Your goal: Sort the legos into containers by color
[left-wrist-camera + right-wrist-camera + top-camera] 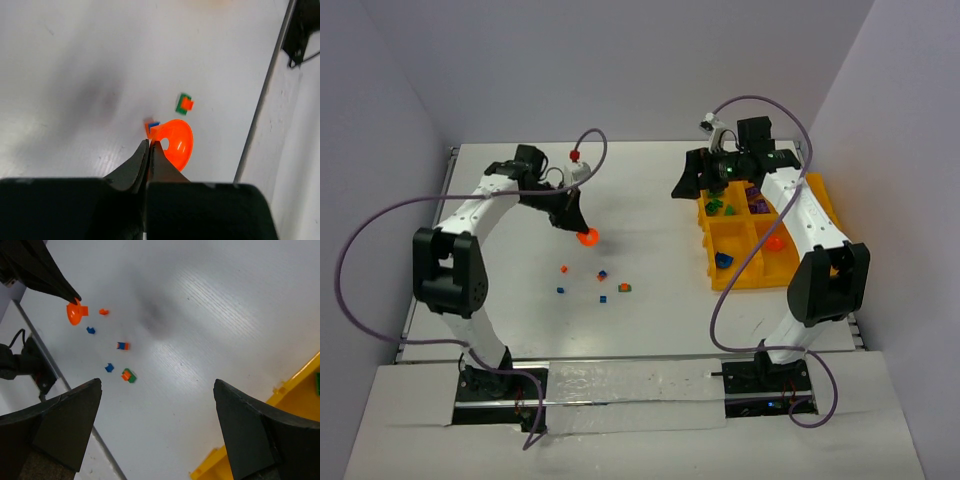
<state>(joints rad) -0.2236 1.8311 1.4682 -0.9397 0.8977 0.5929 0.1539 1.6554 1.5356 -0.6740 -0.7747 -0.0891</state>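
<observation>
Pressed together low in the left wrist view, the left hand (150, 146) pinches the thin rim of an orange dish (177, 142) over the left half of the table (650, 190), with small loose bricks (602, 275) near. That edge grip could slip, so carry it to the right hand to pass on to the tray (735, 235), likely the compartment holding an orange piece (775, 242). The right hand (156, 390), spread and empty, hangs by the tray's far corner; bring the dish to it.
</observation>
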